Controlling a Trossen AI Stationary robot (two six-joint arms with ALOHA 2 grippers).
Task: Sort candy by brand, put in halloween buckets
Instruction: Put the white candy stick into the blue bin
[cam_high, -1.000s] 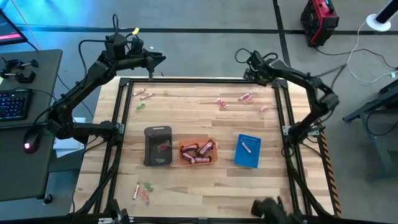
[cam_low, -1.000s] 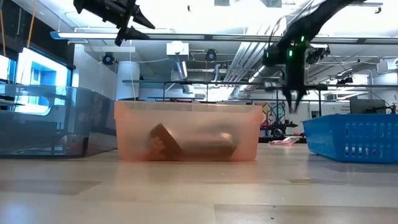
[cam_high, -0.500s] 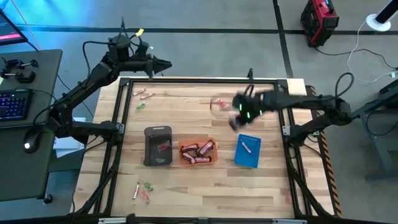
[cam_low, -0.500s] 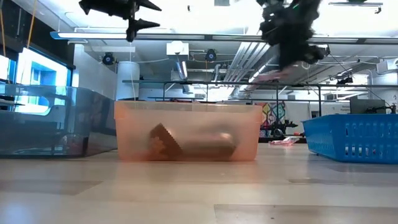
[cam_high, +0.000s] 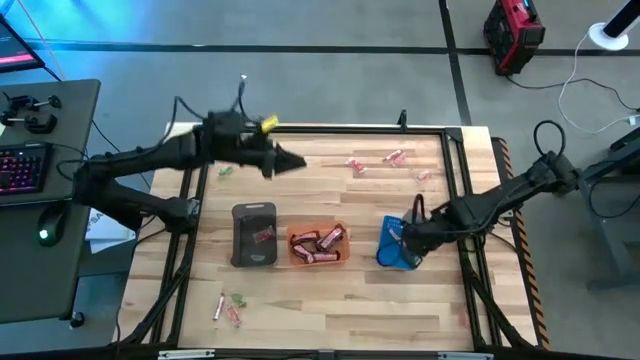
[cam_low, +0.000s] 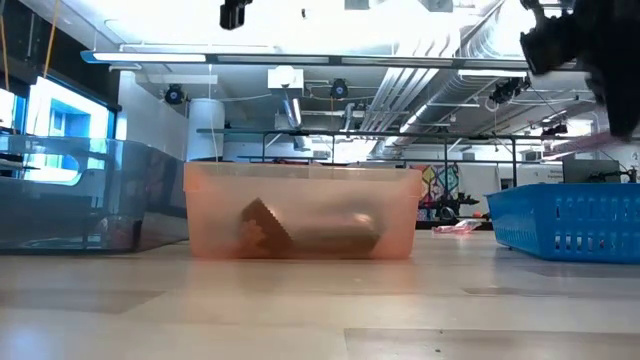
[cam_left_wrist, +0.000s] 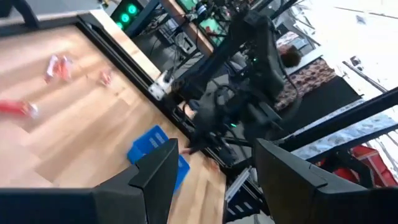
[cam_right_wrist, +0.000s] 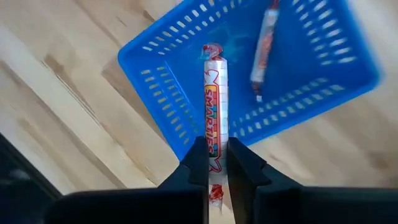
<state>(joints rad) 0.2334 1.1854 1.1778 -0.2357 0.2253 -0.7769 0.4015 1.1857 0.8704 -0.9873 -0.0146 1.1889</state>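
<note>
Wooden tabletop carries three buckets in a row; over the blue bucket (cam_right_wrist: 249, 93) the right gripper (cam_right_wrist: 216, 163) stays clamped on a Smarties roll (cam_right_wrist: 213, 115), above another roll (cam_right_wrist: 264, 46) already inside. Best to centre over the basket before letting go. Left gripper (cam_left_wrist: 211, 171), jaws apart, hovers near the far edge

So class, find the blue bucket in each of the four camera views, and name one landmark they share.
High view: blue bucket, right of the orange bucket, under the right gripper.
Low view: at the right edge.
Left wrist view: small, low centre.
Right wrist view: fills the upper half.
Shared landmark: the wooden table.
</note>
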